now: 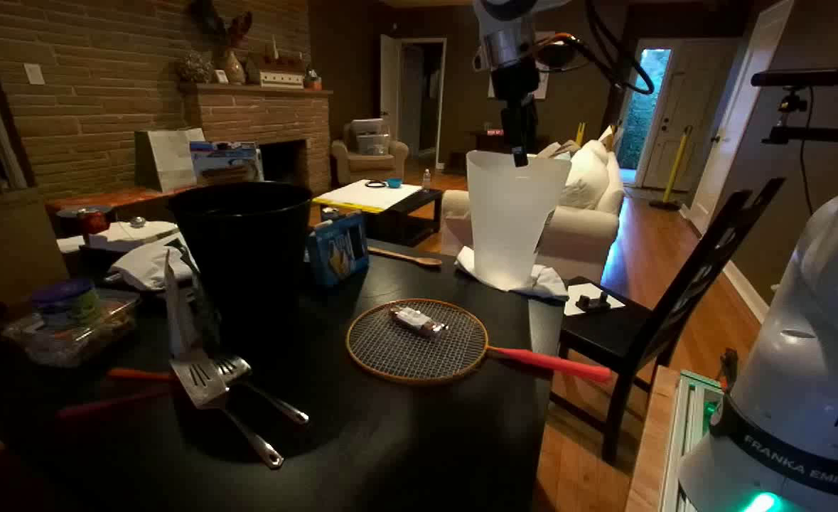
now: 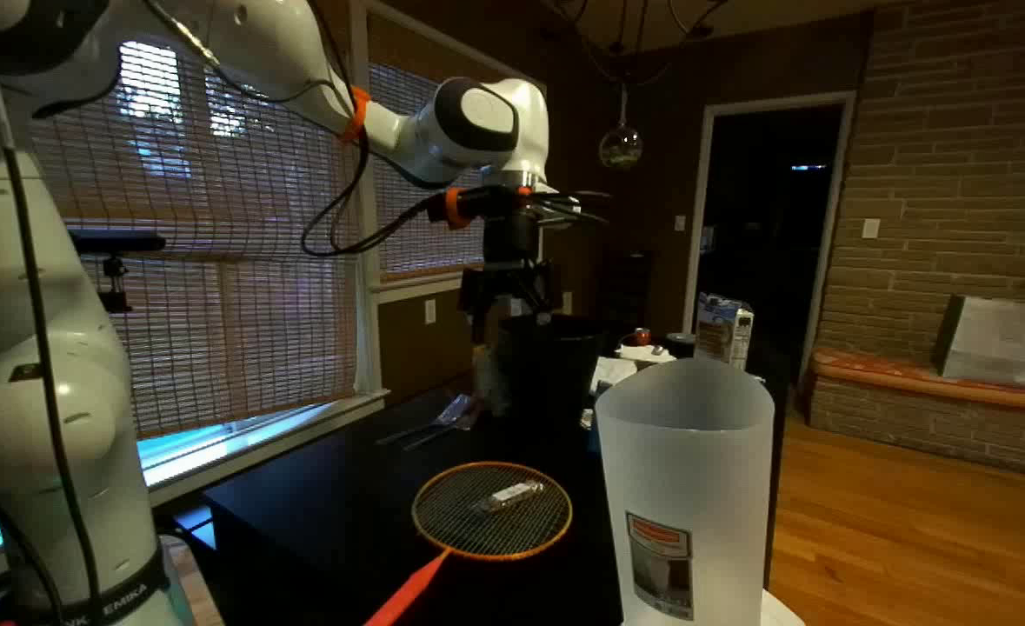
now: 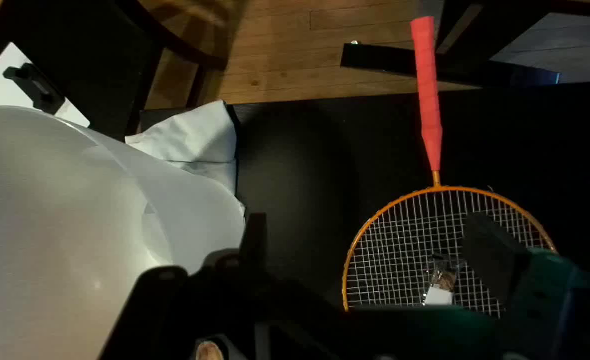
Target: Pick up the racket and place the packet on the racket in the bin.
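The racket (image 1: 383, 359) lies flat on the black table, its red handle reaching past the table edge. It also shows in an exterior view (image 2: 460, 513) and in the wrist view (image 3: 395, 245). The small whitish-silver packet (image 1: 419, 322) lies on its strings, seen too in an exterior view (image 2: 512, 496); in the wrist view the packet (image 3: 439, 295) is partly hidden by my gripper. The tall black bin (image 1: 248, 249) stands on the table, also in an exterior view (image 2: 551, 369), out of the wrist view. My gripper (image 3: 367, 222) is open and empty, high above the table.
A tall white tapered container (image 1: 511, 220) stands on a white cloth at the table's edge, near my gripper in the wrist view (image 3: 49, 225). Metal spatulas (image 1: 202, 384) lie before the bin. A blue box (image 1: 338, 249) and a wooden spoon (image 1: 408, 257) are beside it.
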Controlling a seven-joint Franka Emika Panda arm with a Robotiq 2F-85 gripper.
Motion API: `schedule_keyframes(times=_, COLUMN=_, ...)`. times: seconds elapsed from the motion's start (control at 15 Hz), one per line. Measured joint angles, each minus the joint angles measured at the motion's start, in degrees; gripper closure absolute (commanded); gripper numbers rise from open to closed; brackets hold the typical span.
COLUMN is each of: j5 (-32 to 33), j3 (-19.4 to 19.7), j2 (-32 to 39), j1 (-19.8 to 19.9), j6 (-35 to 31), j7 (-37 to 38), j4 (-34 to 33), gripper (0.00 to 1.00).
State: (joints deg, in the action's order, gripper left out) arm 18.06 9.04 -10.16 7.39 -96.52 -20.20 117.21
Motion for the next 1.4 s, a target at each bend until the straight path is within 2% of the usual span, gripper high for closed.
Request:
schedule_keyframes(times=0.67, j5=0.0, j3=0.0, j2=0.0, j1=0.0, j6=0.4, j7=0.2, j4=0.6, gripper=0.00)
schedule_keyframes(times=1.13, j5=0.0, j3=-0.5, j2=-1.0, j1=-0.2, j6=6.9, j7=0.4, j4=8.5, gripper=0.00)
schedule_keyframes(times=1.4, j5=0.0, j3=-0.5, j2=-3.1, j1=-0.2, j6=7.2, j7=-0.1, j4=14.0, gripper=0.00)
